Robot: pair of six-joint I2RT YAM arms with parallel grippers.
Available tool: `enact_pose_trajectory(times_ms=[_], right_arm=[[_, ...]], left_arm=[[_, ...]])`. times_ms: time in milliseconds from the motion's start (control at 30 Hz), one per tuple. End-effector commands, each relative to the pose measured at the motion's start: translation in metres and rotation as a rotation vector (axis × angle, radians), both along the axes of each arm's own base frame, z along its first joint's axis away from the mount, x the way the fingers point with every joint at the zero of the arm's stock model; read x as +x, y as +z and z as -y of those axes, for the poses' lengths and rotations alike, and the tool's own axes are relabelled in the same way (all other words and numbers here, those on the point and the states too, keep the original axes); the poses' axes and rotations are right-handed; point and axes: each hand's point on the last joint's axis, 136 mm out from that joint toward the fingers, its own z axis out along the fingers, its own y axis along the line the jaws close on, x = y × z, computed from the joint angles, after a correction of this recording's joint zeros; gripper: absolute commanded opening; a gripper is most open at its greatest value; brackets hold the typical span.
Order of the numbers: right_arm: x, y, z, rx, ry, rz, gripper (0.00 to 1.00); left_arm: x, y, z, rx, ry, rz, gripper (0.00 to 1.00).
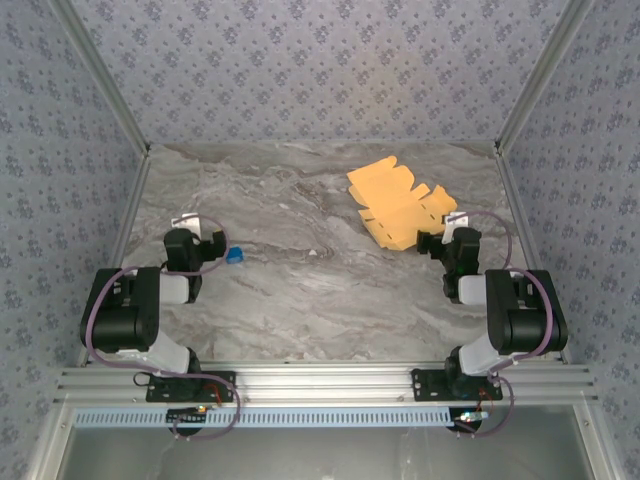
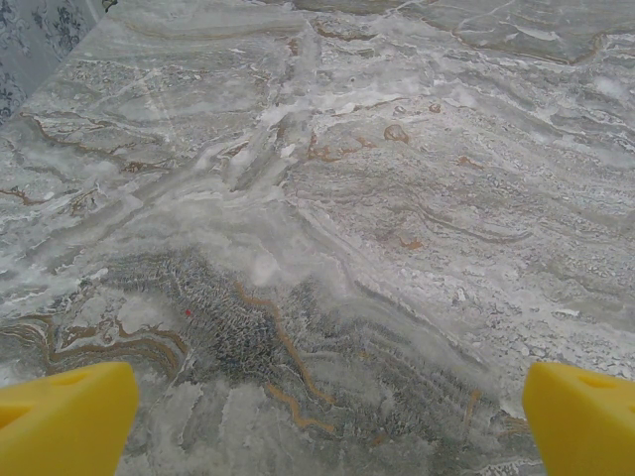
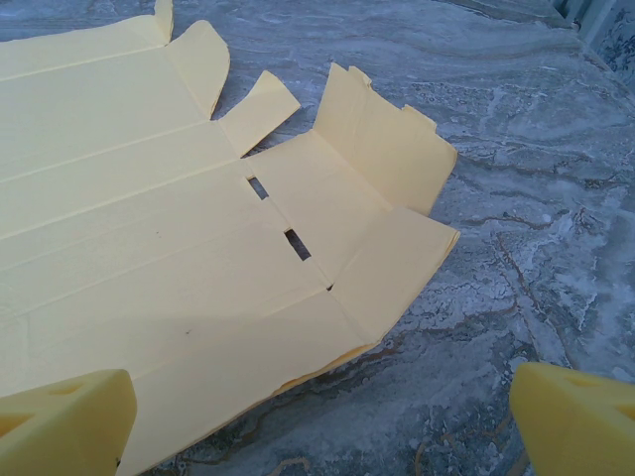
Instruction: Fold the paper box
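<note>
Here we go: the paper box (image 1: 398, 203) is nowhere near a box yet. It's a flat die-cut sheet lying on the far right of the marbled worktop (image 1: 300, 300), with the creases scored in and a few end flaps tipped up off the surface. The right hand (image 3: 317, 431) sits right at its near edge, spread wide with nothing in it, and one fingertip is just over the sheet's near corner. Over on the left, the left hand (image 1: 205, 248) is spread wide too and just as empty, with bare marble under it and a little blue cube (image 1: 236, 255) just beside it, well apart from the sheet. As for handling, this looks like thin, light card: stiff across each panel, ready to hinge along the score lines, and likely to skate on that smooth stone at the first nudge. The flat edges give little to pinch, so my pick is the raised flaps at the right-hand end, taken near the crease, where the card already stands clear of the worktop. It wants a gentle grip, since those narrow tabs and the slots between them look easy to crumple or tear. I'd have one hand pin a panel while the other lifts.
</note>
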Motion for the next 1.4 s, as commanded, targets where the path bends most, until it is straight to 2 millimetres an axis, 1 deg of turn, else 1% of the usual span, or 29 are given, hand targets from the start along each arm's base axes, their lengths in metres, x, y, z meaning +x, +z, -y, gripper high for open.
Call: enact_pose_trajectory(times_ms=[0,267,333,433,533,600,633,667,700,733,767,800,900,967,1000,1100,1133,1167,1233,1300,1367], right_arm=[[0.006,0.008,0.002,0.014,-0.006,0.023,0.99],[0.006,0.008,0.002,0.014,-0.007,0.026,0.99],[0.006,0.012,0.005,0.005,-0.031,0.030,0.99],[0.003,0.031,0.012,-0.010,-0.086,0.032,0.99],[-0.010,0.057,0.029,-0.007,-0.198,0.070,0.99],[-0.023,0.072,0.048,0.034,-0.322,0.088,0.99],[-0.029,0.075,0.057,0.055,-0.381,0.075,0.99],[-0.037,0.083,0.066,0.110,-0.459,0.073,0.99],[-0.042,0.087,0.071,0.142,-0.501,0.054,0.99],[-0.046,0.092,0.072,0.170,-0.515,0.042,0.99],[-0.047,0.096,0.067,0.197,-0.501,0.028,0.99],[-0.045,0.099,0.059,0.224,-0.454,0.017,0.99],[-0.039,0.103,0.025,0.296,-0.294,-0.013,0.99],[-0.037,0.098,0.004,0.306,-0.232,-0.054,0.99],[-0.035,0.095,-0.005,0.296,-0.207,-0.084,0.99],[-0.027,0.081,-0.027,0.289,-0.150,-0.178,0.99],[-0.024,0.075,-0.033,0.292,-0.133,-0.207,0.97],[-0.020,0.069,-0.035,0.294,-0.130,-0.238,0.95],[-0.014,0.060,-0.030,0.293,-0.165,-0.283,0.92],[-0.011,0.050,-0.019,0.330,-0.201,-0.308,0.91],[-0.009,0.041,-0.006,0.387,-0.232,-0.330,0.90]], left_arm=[[0.011,0.020,0.000,0.001,-0.012,0.065,0.99],[0.010,0.020,0.000,0.001,-0.012,0.064,0.99],[0.010,0.024,0.002,0.001,-0.022,0.067,0.99],[0.006,0.039,0.004,-0.008,-0.030,0.034,0.99],[0.002,0.057,-0.004,-0.037,0.036,0.013,0.99],[-0.001,0.072,-0.010,-0.082,0.092,0.030,0.99],[-0.003,0.077,-0.011,-0.114,0.115,0.031,0.99],[-0.006,0.083,-0.011,-0.152,0.136,0.032,0.99],[-0.009,0.088,-0.010,-0.200,0.154,0.028,0.99],[-0.012,0.092,-0.009,-0.249,0.170,0.023,0.99],[-0.015,0.094,-0.003,-0.312,0.171,0.005,0.99],[-0.017,0.097,0.008,-0.369,0.131,-0.011,0.99],[-0.025,0.097,0.041,-0.486,0.046,-0.052,0.99],[-0.031,0.095,0.064,-0.502,-0.009,-0.088,0.98],[-0.035,0.094,0.080,-0.496,-0.051,-0.107,0.98],[-0.041,0.091,0.119,-0.445,-0.153,-0.164,0.98],[-0.042,0.091,0.131,-0.427,-0.184,-0.180,0.97],[-0.043,0.090,0.141,-0.408,-0.210,-0.196,0.96],[-0.043,0.092,0.158,-0.384,-0.249,-0.216,0.95],[-0.044,0.093,0.176,-0.372,-0.295,-0.229,0.93],[-0.044,0.093,0.189,-0.359,-0.324,-0.236,0.93]])
